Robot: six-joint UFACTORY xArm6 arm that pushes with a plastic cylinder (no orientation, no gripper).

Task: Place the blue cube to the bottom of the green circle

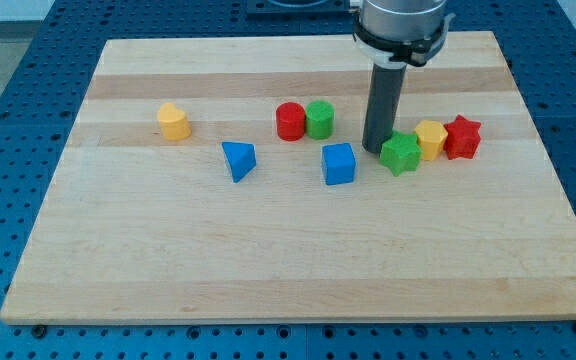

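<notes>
The blue cube [338,163] lies near the board's middle, just below and right of the green circle [319,119]. The green circle stands touching a red circle [290,121] on its left. My tip [374,149] rests on the board right of the blue cube, a short gap away, and right of the green circle. It touches or nearly touches the left side of a green star [400,154].
A yellow block [431,139] and a red star [461,137] sit in a row right of the green star. A blue triangle [238,160] lies left of the cube. A yellow block [173,121] sits at the left. The wooden board [288,260] lies on a blue perforated table.
</notes>
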